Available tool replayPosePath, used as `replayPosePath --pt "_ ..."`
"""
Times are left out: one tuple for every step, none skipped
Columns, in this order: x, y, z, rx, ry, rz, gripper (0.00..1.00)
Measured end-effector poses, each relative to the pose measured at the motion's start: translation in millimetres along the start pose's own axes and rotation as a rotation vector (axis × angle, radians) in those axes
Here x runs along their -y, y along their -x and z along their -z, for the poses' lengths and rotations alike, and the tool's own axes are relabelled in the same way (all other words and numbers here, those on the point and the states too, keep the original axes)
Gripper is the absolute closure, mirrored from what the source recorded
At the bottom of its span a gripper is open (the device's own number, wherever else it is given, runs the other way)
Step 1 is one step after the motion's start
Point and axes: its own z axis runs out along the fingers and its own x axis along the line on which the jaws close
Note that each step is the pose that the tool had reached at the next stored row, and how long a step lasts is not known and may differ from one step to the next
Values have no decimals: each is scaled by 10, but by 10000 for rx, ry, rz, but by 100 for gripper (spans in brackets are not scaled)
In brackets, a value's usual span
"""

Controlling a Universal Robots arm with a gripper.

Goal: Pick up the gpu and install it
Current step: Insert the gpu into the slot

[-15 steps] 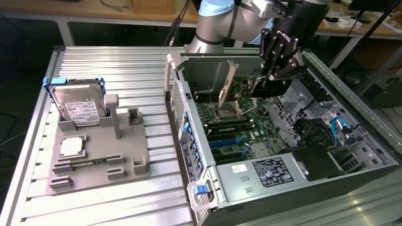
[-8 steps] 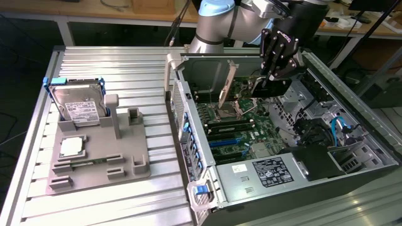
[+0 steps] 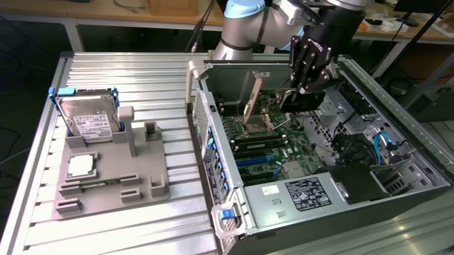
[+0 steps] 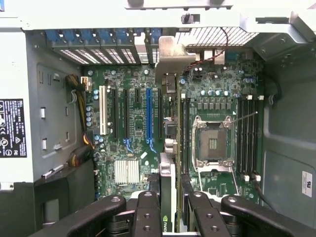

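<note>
Your gripper (image 3: 302, 96) is holding the gpu (image 3: 293, 103) inside the open computer case (image 3: 397, 119), close to the processor socket (image 3: 257, 126).

In the wrist view the black fingers (image 4: 148, 212) are drawn partway in and clamp the gpu (image 4: 168, 190) from both sides. You see the card edge-on, a thin strip just beside the processor socket (image 4: 212, 143), between it and the blue slot (image 4: 148, 113) on the motherboard (image 4: 128, 148). You cannot tell whether its lower edge touches a slot. Well apart from the socket, outside the case, the hard drive (image 3: 89, 119) stands upright in the grey fixture (image 3: 117, 183), with the small square chip (image 3: 82, 166) lying flat below it.
</note>
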Motion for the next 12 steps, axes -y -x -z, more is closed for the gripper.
replayPosePath --pt "-6 0 -25 1 0 0 73" --pt "-7 0 -44 1 -1 0 73" --pt "-8 -1 -73 1 -1 1 73" --pt "-7 -7 -99 1 -1 0 73" --pt "-7 -15 -118 0 0 1 73" --pt "-7 -22 -138 1 -1 0 73" --pt "-7 -28 -156 1 -1 0 73" --pt "-7 -32 -173 0 -1 -1 73" --pt "-7 -36 -192 0 0 -1 73" --pt "-7 -37 -209 0 -1 -1 73" --pt "-6 -38 -229 2 -1 0 73" --pt "-6 -40 -246 1 -1 0 73"
